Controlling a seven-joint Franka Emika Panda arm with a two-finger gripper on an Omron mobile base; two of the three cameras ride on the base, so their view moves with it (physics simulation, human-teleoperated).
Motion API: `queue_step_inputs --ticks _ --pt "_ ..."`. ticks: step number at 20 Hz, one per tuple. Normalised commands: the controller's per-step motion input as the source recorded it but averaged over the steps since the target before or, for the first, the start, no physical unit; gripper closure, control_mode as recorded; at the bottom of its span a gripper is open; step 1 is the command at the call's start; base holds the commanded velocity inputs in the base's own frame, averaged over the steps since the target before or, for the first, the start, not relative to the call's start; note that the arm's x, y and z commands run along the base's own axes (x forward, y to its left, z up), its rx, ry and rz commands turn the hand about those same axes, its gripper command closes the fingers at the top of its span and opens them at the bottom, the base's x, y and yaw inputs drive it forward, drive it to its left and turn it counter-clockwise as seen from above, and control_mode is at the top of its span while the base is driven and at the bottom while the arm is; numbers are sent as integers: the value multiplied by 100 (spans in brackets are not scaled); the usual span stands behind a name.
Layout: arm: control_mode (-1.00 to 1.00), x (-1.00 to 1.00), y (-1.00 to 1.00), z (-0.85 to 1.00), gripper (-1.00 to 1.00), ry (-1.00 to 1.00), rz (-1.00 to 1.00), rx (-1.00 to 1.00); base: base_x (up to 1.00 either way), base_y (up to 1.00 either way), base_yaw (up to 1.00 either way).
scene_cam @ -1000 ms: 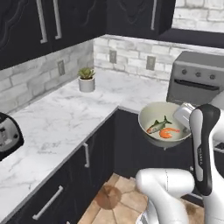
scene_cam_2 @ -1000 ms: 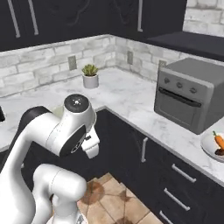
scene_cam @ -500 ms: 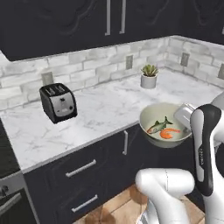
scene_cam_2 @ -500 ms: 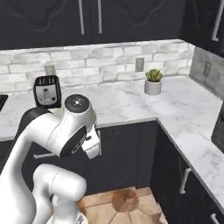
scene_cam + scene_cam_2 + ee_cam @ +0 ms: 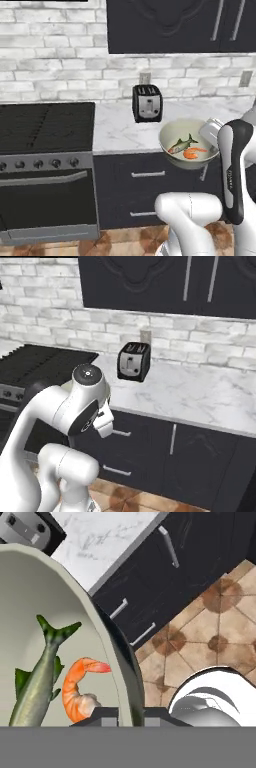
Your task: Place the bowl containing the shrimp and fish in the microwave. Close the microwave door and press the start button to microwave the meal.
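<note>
Pincer [image 5: 131, 714]: pinching the bowl [image 5: 172, 134] rim, one finger inside, one outside.
Bowl: held up in the air, carrying fish [image 5: 37, 679] and shrimp [image 5: 80, 687].
Arm: bending upright beside it.

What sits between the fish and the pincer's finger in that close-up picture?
In the hand view, the shrimp lies between the fish and the inner finger of the pincer, which clamps the bowl rim.

one bowl [image 5: 189, 143], one fish [image 5: 181, 144], one shrimp [image 5: 194, 152], one toaster [image 5: 146, 103], one stove [image 5: 46, 165]
</note>
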Motion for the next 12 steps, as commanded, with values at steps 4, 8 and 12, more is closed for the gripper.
queue_step_inputs --ticks 4,8,12 --pt "100 0 0 0 100 0 0 0 10 -16 84" --pt "100 0 0 0 100 0 0 0 23 -7 87" --pt "100 0 0 0 100 0 0 0 34 -4 87"
